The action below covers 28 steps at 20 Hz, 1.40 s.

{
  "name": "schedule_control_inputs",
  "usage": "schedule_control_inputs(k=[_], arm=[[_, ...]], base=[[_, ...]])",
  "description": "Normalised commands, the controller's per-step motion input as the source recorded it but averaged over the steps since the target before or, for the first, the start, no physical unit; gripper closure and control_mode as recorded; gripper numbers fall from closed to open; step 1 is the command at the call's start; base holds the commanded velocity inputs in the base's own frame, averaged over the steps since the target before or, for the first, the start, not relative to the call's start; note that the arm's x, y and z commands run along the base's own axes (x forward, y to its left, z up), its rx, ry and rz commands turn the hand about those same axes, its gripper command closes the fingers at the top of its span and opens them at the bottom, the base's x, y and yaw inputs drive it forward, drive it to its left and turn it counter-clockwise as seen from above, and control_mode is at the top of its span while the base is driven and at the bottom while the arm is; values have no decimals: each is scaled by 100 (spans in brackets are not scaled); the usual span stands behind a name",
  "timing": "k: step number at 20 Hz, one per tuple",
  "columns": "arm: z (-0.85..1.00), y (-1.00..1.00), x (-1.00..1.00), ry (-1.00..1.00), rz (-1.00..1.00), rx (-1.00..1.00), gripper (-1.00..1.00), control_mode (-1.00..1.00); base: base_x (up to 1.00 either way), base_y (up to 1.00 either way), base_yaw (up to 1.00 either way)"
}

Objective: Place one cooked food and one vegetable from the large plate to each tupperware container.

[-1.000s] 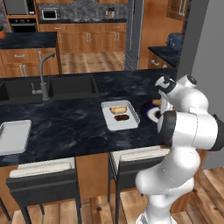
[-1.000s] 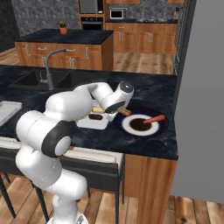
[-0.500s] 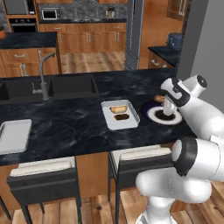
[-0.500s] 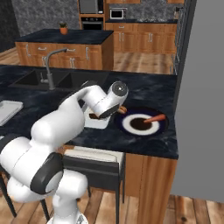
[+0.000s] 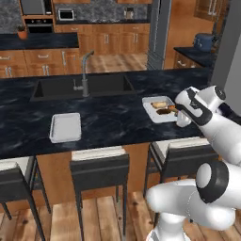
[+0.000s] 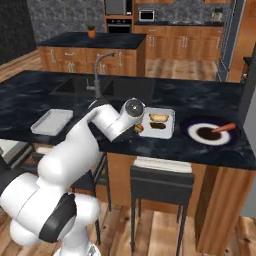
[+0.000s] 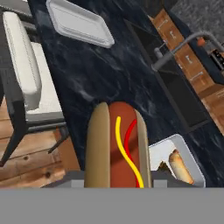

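Dark worktop (image 6: pixel 200 100). Large plate (image 6: pixel 196 126) at 3 o'clock of filled tray (image 6: pixel 169 131); empty tray (image 6: pixel 52 121) far at 9 o'clock. Tool (image 6: pixel 138 128) closed around hot dog (image 7: pixel 118 146), over worktop front edge just beside filled tray. Soft bun, light, squashy; sauce slippery, so held mid-length across bun sides.

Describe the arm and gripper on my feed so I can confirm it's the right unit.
The arm is glossy white, built of rounded bulbous segments with dark grey bands at the joints. A round grey-faced disc caps the wrist. The hand carries a black section. No cables or markings show.
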Motion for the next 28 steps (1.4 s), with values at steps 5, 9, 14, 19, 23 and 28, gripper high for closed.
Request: schedule_control_inputs(k=[5,9,14,19,23,28], arm=[[0,0,0,0,0,0,100,100],[0,0,0,0,0,0,100,100],[0,0,0,0,0,0,100,100],[0,0,0,0,0,0,100,100],[0,0,0,0,0,0,100,100],[-9,22,44,8,1,0,100,-100]], base=[[29,100,2],[68,92,3],[63,65,2],[63,41,0],[98,3,0],[36,0,0]])
